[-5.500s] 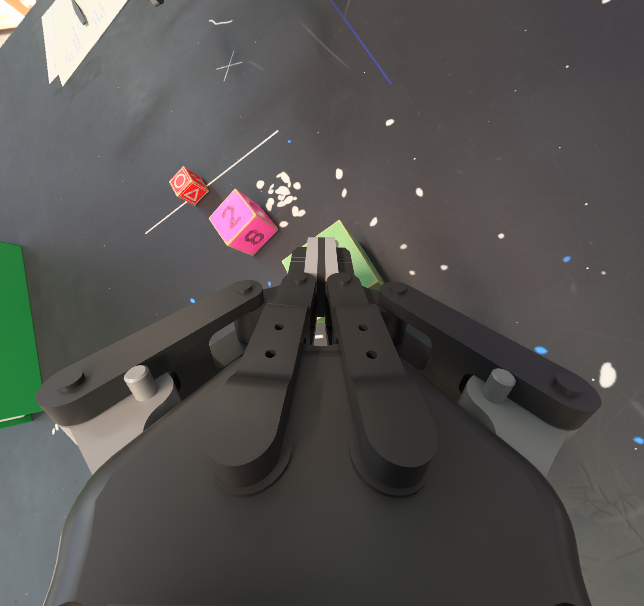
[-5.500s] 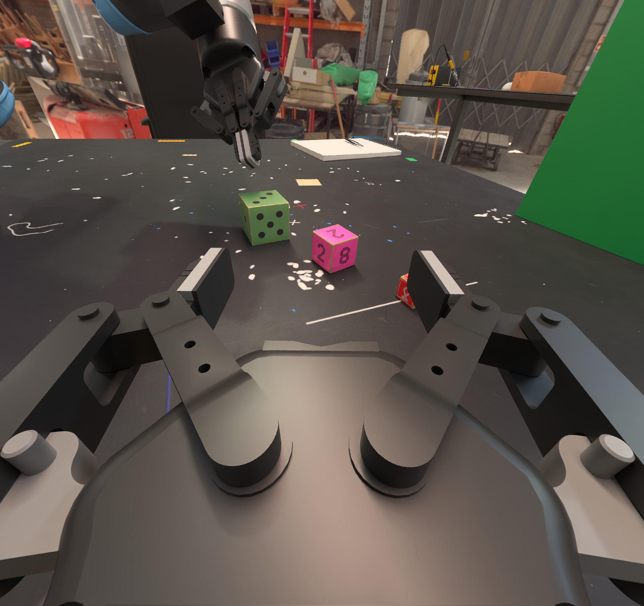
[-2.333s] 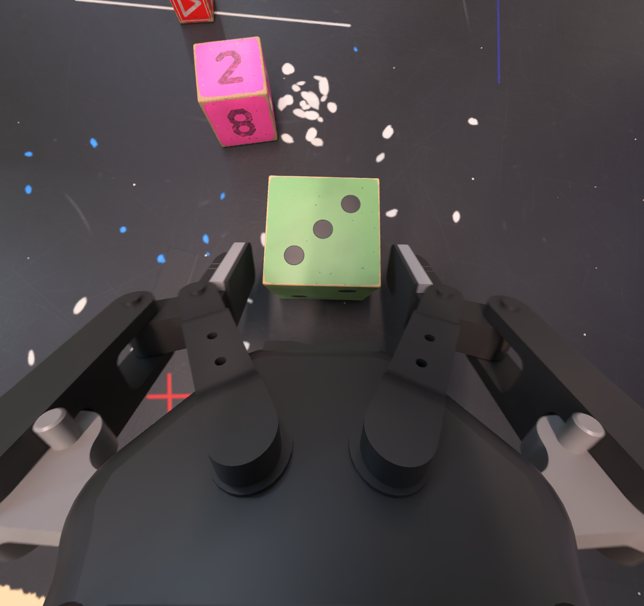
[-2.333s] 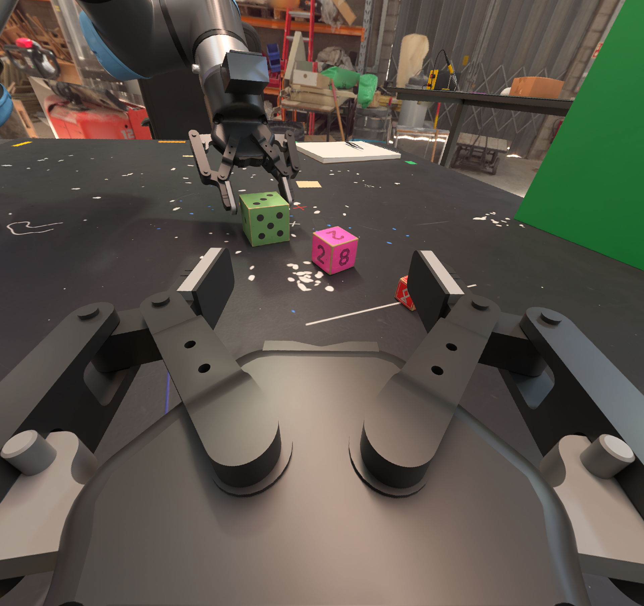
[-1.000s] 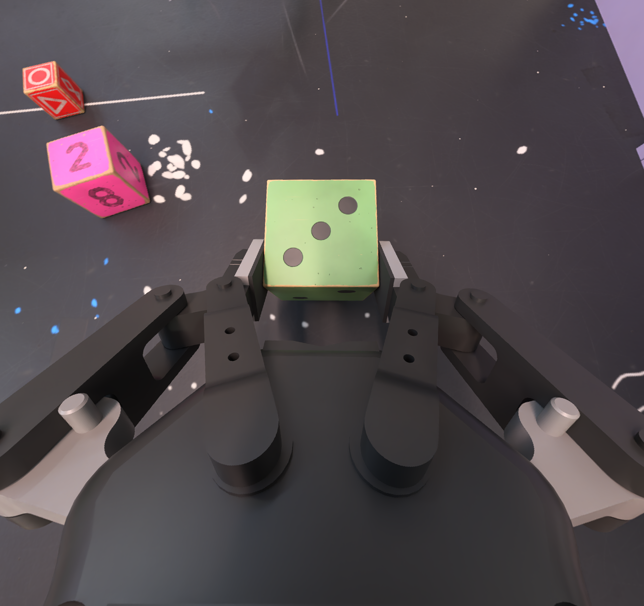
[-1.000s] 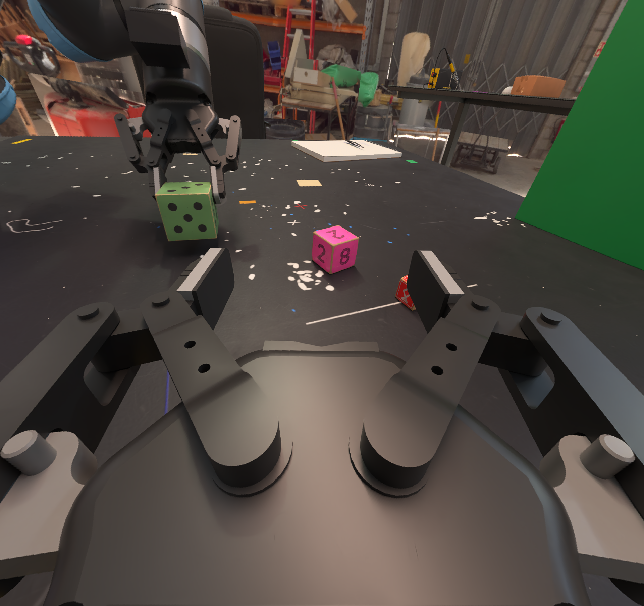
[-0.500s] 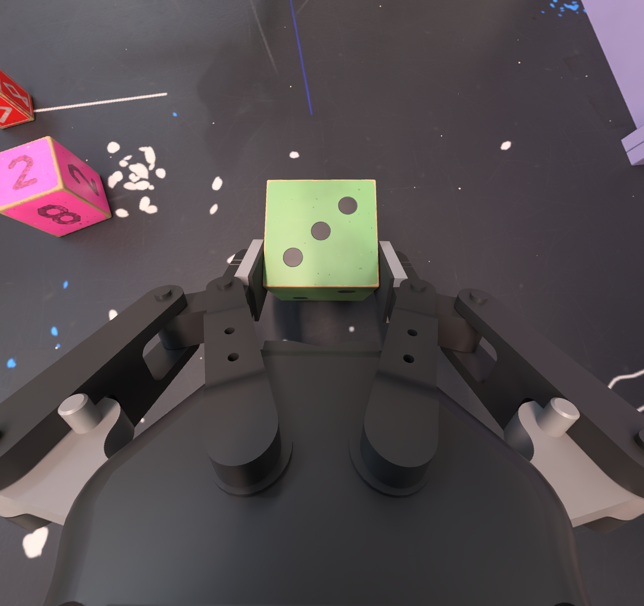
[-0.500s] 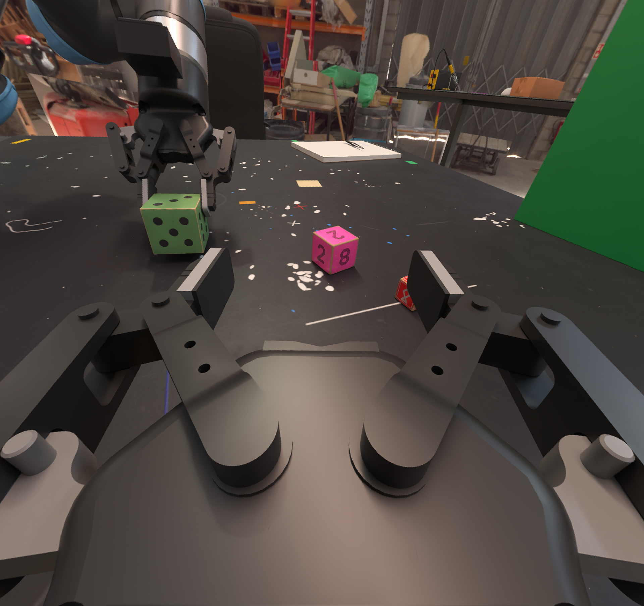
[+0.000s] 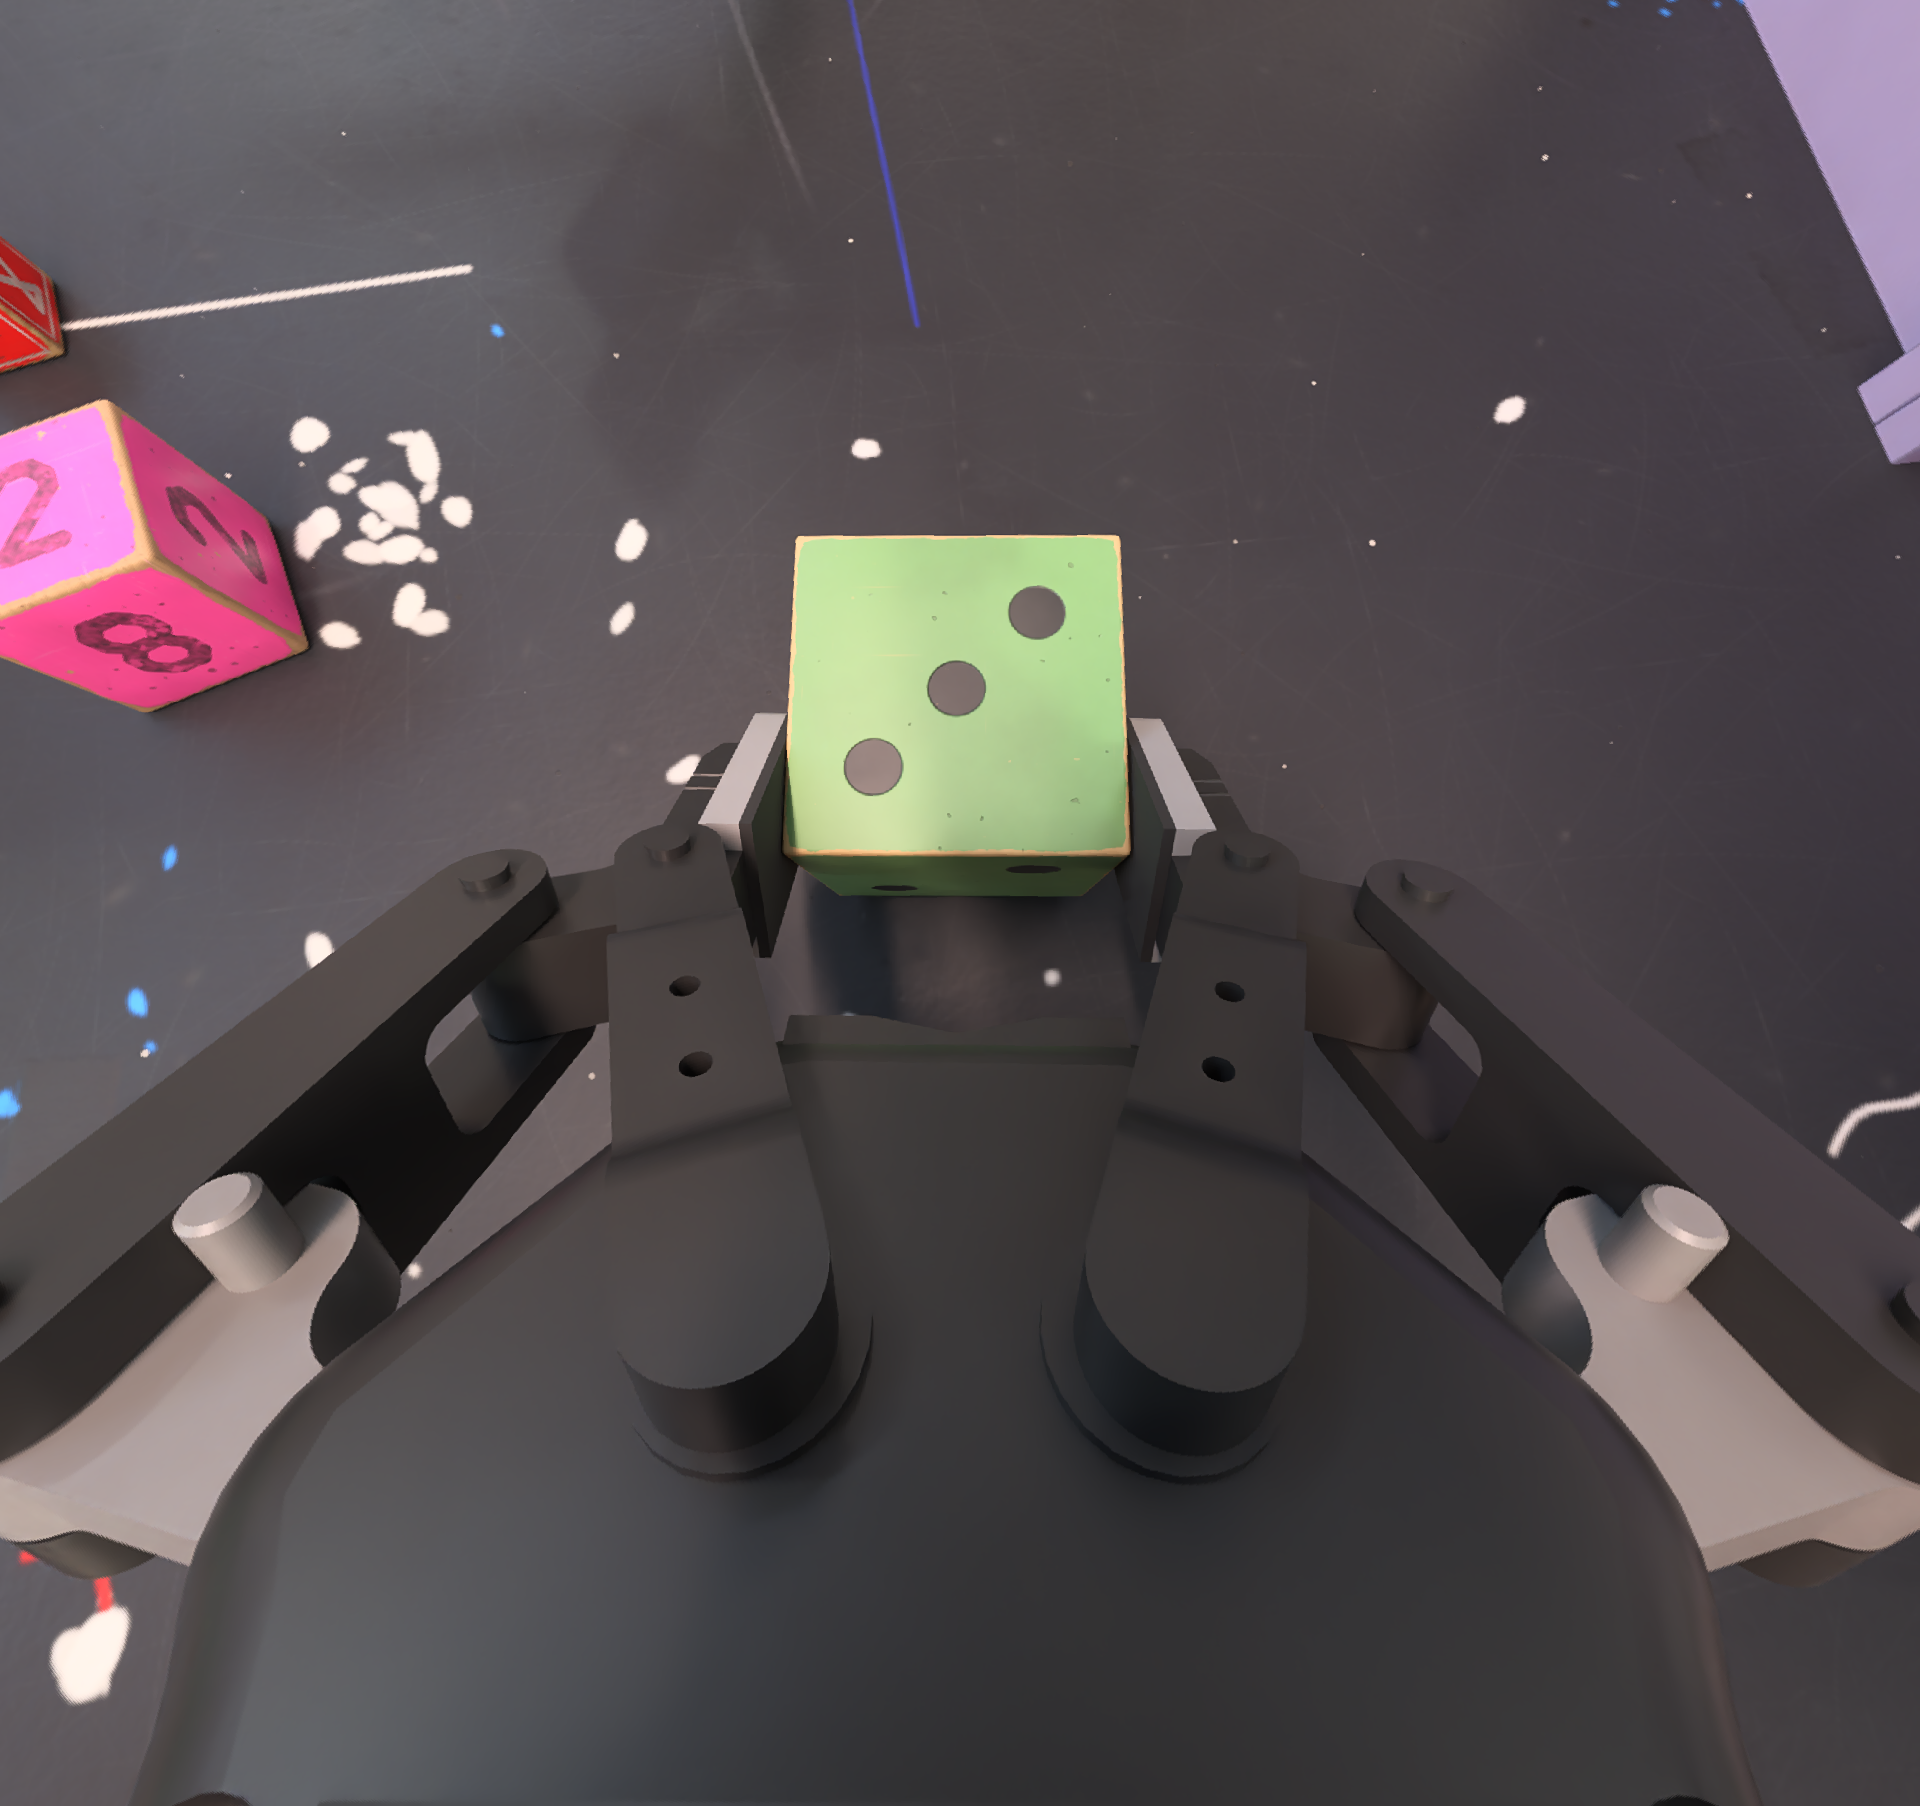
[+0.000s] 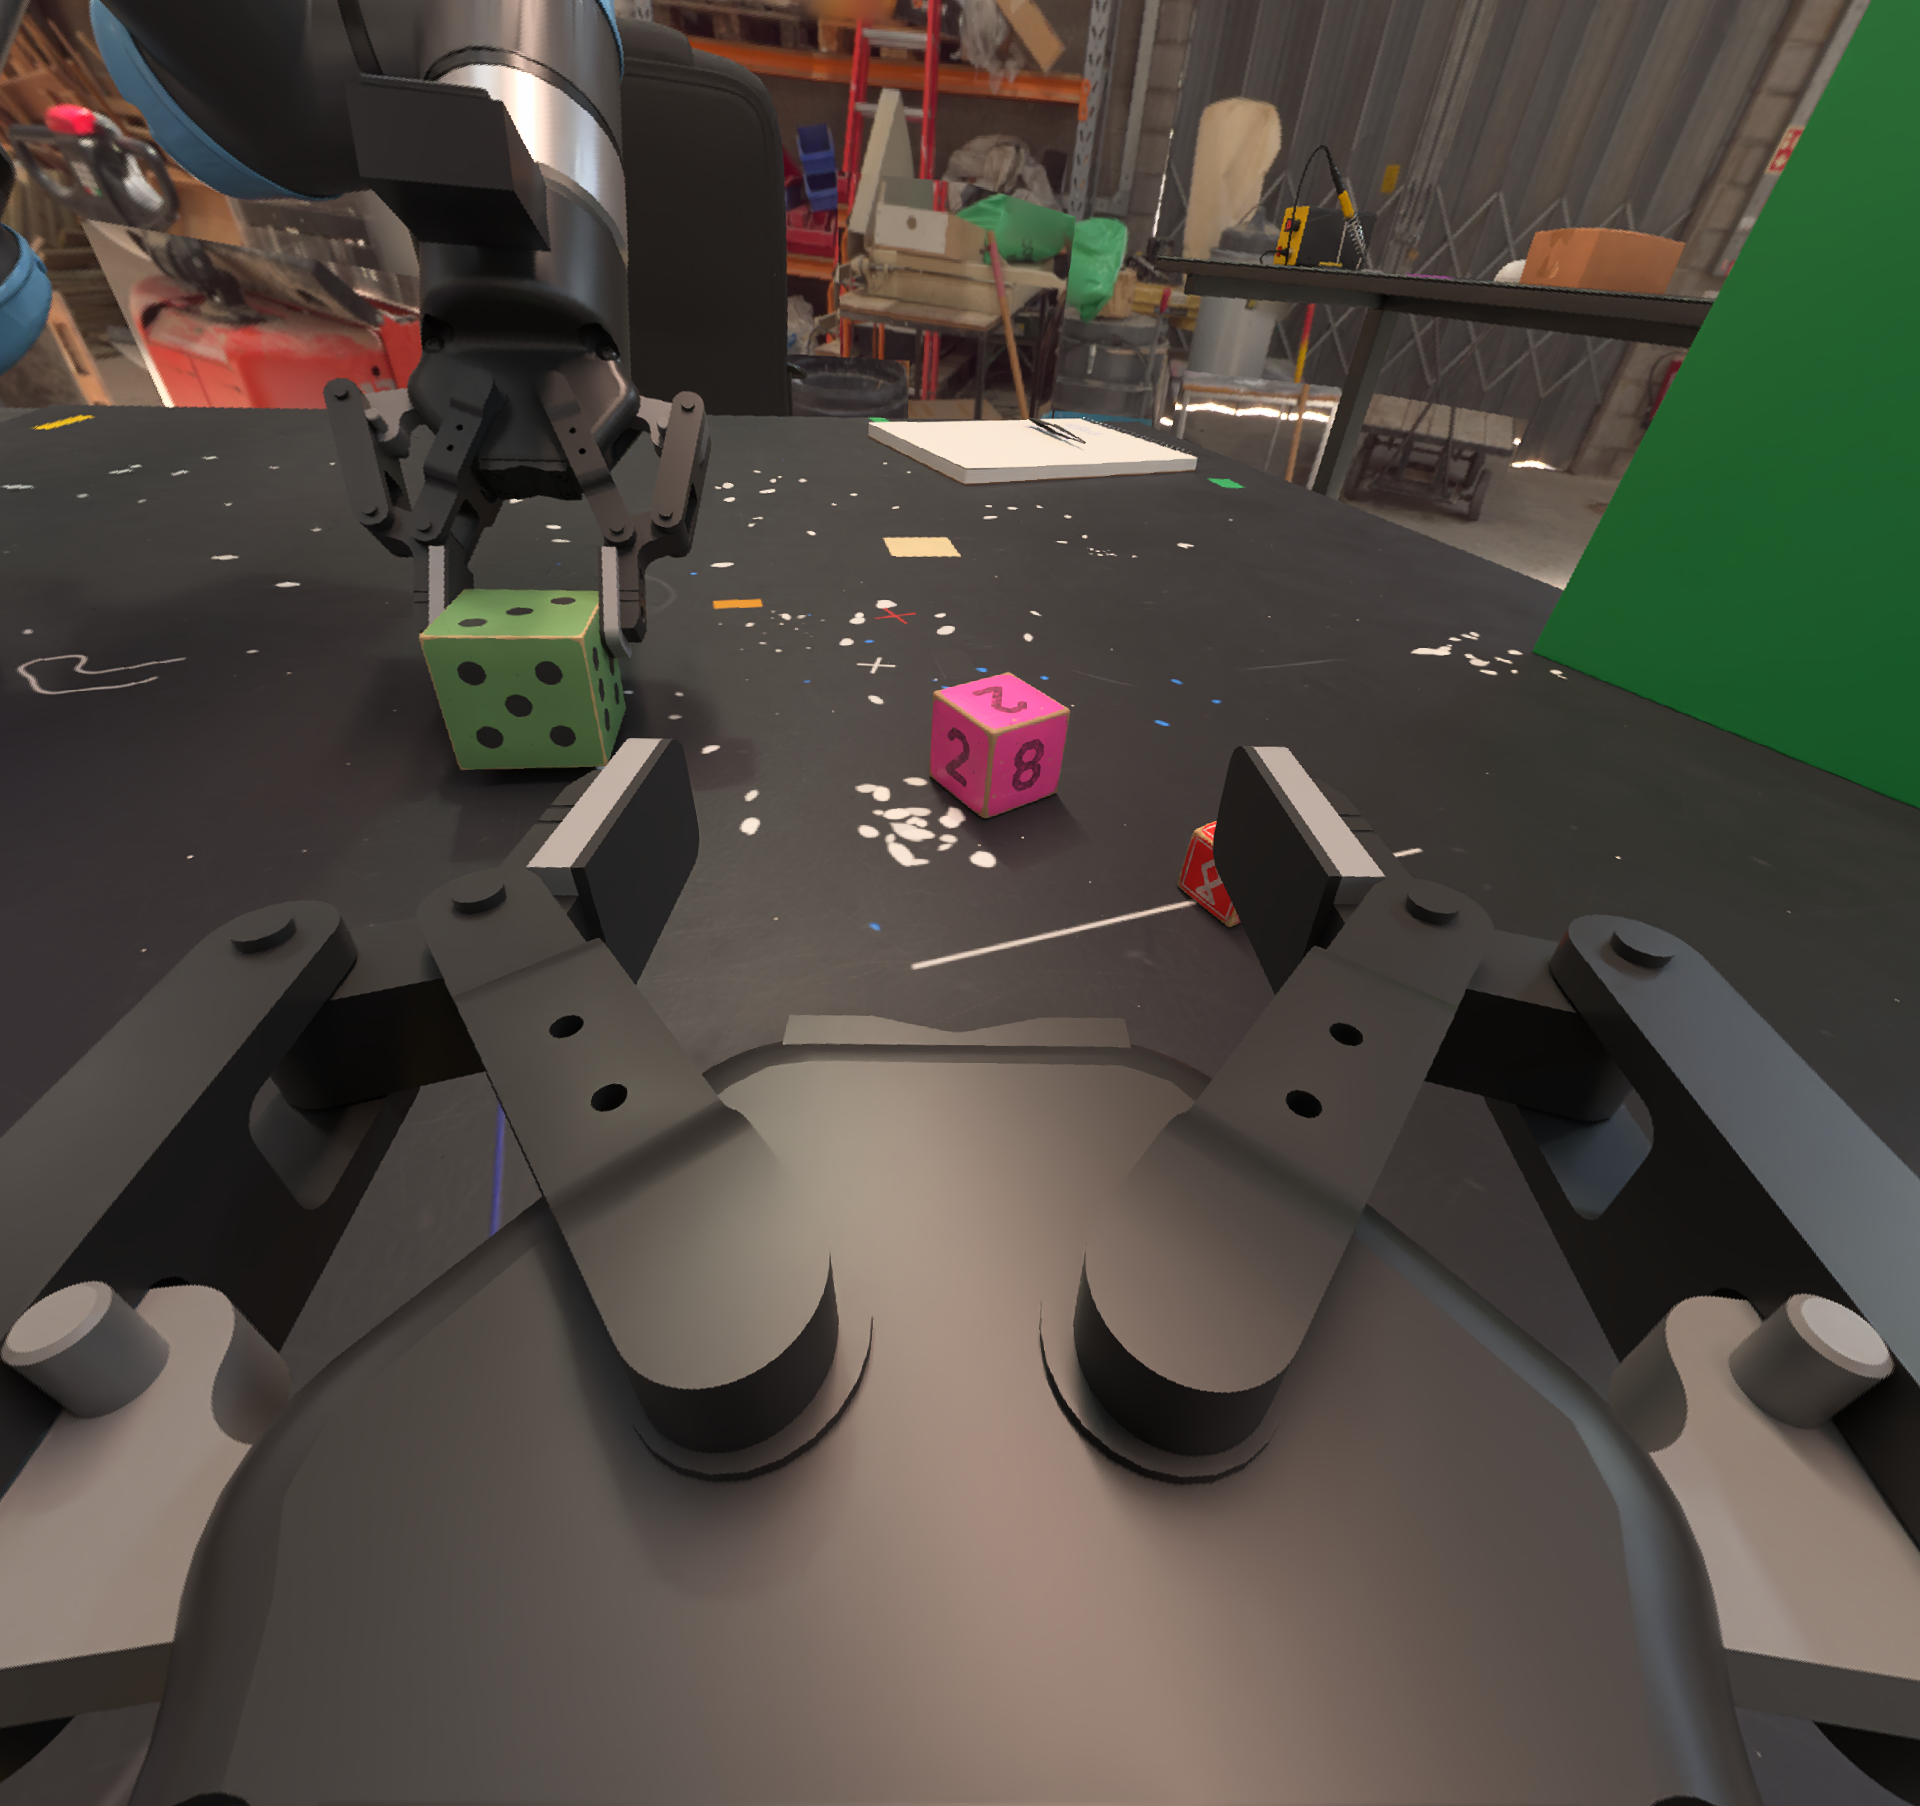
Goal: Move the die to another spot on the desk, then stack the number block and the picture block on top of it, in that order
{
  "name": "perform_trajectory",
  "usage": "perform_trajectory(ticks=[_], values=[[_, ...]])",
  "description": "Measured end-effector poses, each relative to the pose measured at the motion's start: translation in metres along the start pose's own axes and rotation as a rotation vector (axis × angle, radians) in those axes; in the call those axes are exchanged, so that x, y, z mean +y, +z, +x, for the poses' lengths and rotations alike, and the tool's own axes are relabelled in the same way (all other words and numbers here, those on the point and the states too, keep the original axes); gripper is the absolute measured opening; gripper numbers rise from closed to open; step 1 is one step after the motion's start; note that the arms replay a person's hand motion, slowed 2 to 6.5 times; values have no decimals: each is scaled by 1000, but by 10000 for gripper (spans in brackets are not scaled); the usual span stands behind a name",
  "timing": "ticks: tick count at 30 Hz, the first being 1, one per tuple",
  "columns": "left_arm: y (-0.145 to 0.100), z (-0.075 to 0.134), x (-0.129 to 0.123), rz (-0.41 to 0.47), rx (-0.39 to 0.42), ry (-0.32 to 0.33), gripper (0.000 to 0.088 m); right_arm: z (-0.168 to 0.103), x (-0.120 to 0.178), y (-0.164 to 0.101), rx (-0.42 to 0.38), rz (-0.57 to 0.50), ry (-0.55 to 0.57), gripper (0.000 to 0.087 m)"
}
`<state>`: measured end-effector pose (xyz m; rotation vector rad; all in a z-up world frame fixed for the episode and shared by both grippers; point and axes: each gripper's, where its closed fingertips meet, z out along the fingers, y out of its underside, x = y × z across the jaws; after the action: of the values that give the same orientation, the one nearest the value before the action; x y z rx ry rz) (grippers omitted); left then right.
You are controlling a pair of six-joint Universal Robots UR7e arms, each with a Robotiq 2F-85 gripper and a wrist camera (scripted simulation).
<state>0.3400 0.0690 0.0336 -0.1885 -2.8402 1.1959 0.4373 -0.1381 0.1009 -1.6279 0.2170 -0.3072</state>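
My left gripper [image 9: 956, 795] is shut on the green die [image 9: 956, 707], one pad on each side, with the three-dot face up. In the right wrist view the die [image 10: 520, 686] is held low over the desk at the left, the left gripper [image 10: 525, 598] above it. The pink number block [image 9: 125, 561] lies to the left of the die; it also shows in the right wrist view [image 10: 997, 743]. The red picture block [image 9: 21, 312] is at the left edge of the left wrist view, and half hidden behind my right fingertip [image 10: 1205, 873]. My right gripper [image 10: 956, 821] is open and empty.
A white notepad [image 10: 1029, 447] lies at the far side of the dark desk [image 10: 1351, 717]. A green panel [image 10: 1766, 509] stands at the right. A purple object [image 9: 1849, 94] lies at the top right of the left wrist view.
My left gripper opened, closed on the die, lifted it and carried it away from the number block. In the last half second it lowered the die a little towards the desk. The right arm has not moved.
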Motion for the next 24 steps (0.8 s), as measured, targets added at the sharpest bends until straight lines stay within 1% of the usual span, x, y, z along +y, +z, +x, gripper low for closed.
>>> perform_trajectory(ticks=[6,12,13,14,15,16,17,18,20,24], values=[[2,0,2,-2,3,5,516,0,0,0,0,-1,0,854],[3,-1,3,5,2,-9,515,0,0,0,0,0,0,854],[3,-1,3,5,-1,-12,532,0,0,0,1,0,-1,854],[3,-2,3,4,-5,-14,588,0,0,0,1,1,-1,854],[2,-3,4,2,-10,-16,688,0,0,0,1,1,-1,854],[2,-4,4,-2,-16,-18,822,0,0,0,1,1,-1,854],[1,-5,4,-6,-22,-21,877,0,0,0,1,1,-1,854],[1,-6,4,-9,-28,-23,875,0,0,0,1,1,0,854],[-1,-8,2,-10,-41,-28,818,0,0,0,1,0,1,854],[-8,-14,-8,19,-64,-44,860,0,0,0,1,0,1,854]])
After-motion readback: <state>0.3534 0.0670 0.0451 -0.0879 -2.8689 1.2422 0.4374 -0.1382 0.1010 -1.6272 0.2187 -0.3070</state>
